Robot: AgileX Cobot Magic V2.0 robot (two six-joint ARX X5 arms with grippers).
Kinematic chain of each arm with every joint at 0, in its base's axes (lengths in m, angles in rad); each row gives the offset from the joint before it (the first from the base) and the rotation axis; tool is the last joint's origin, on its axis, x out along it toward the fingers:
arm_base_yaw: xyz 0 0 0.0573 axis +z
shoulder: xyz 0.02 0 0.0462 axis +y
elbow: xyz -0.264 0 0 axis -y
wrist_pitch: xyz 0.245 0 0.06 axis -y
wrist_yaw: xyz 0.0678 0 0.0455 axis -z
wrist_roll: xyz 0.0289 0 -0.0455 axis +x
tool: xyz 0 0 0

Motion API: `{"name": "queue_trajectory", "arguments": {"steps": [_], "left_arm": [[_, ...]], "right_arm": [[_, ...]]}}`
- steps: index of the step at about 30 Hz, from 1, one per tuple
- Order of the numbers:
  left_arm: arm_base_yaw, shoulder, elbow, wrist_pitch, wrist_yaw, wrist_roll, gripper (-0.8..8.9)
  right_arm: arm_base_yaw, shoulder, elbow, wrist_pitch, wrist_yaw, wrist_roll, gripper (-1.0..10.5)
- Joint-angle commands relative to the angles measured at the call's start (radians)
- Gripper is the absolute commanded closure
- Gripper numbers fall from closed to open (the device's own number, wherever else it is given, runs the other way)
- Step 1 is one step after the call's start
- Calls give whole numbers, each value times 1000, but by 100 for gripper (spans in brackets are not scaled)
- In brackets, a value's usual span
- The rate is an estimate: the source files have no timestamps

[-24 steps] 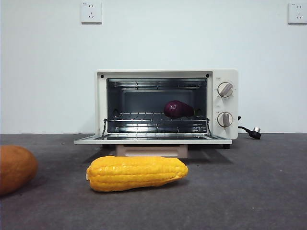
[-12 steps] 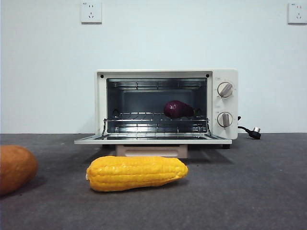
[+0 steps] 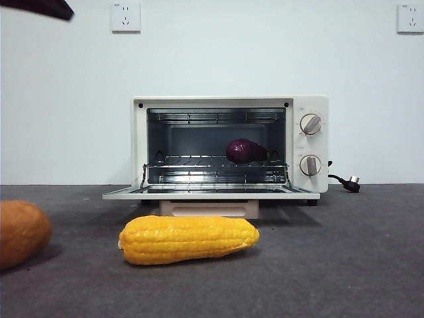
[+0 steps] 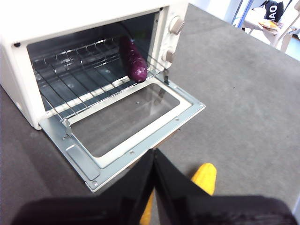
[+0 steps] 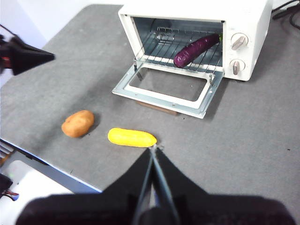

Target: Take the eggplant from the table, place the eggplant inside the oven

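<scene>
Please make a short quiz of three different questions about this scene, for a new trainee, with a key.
1. True or false: the eggplant lies on the wire rack inside the oven.
2. Which lies nearest the open oven door? A) corn cob B) orange-brown vegetable C) plug
3. Fill in: both pincers, left and right, are ____.

Key: 1 true; 2 A; 3 shut.
</scene>
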Motion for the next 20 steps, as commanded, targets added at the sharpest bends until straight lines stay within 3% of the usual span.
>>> {"name": "queue_trajectory", "arguments": {"steps": [1,5,12,20], "left_arm": [[19,61,-6,43,1,-21,819],[84,166,-6,105,15,-67,820],[237,350,-6,190,181,-143,820],[248,565,-6,216,241,-135,820]], "right_arm": [[1,-23,3,-24,1,27,958],[1,-46,3,-24,1,34,958],[1,-76,2,-25,1,52,958],[1,-79,0,-25,1,53,958]]}}
